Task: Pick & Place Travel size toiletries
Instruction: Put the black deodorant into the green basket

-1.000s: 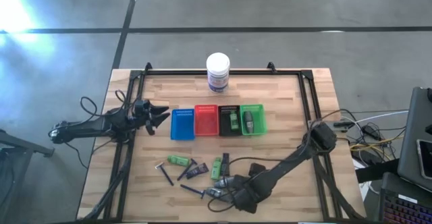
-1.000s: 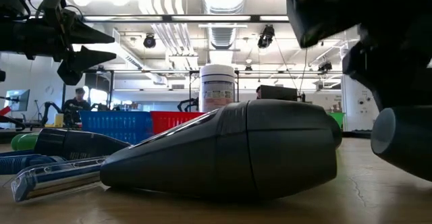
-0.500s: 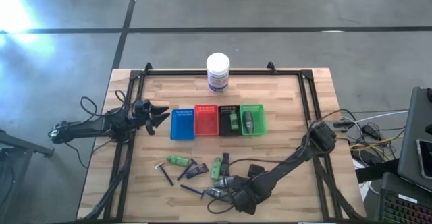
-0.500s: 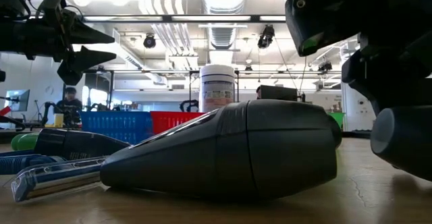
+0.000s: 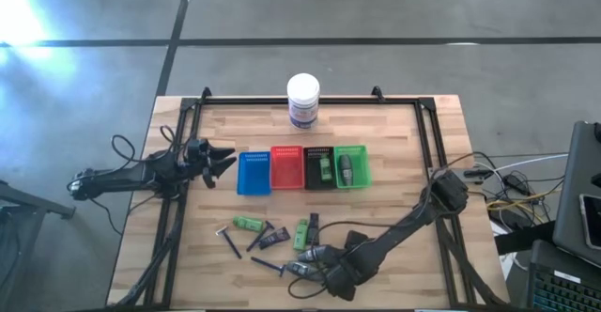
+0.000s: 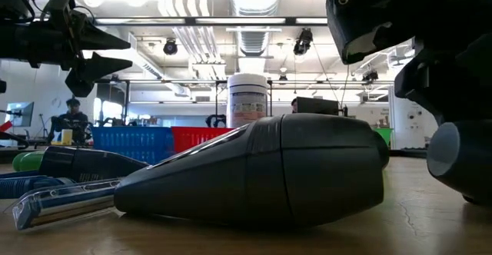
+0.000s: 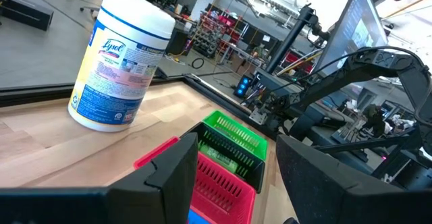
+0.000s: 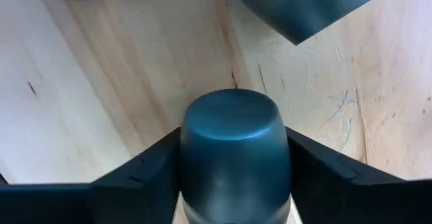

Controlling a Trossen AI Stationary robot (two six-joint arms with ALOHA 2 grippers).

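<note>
At the lower centre of the high view, the right gripper point(image 5: 305, 271) is clamped on a grey mini bottle point(image 8: 234, 153), which has barely moved in the last second, so lifting has hardly begun. The bottle is rounded, dark grey-blue, just above the desk point(image 5: 394, 162). The left gripper point(image 5: 223, 160) waits released.

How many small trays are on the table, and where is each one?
4, side by side in one row at the table's middle: blue tray, red tray, black tray, green tray. None seems hidden.
</note>
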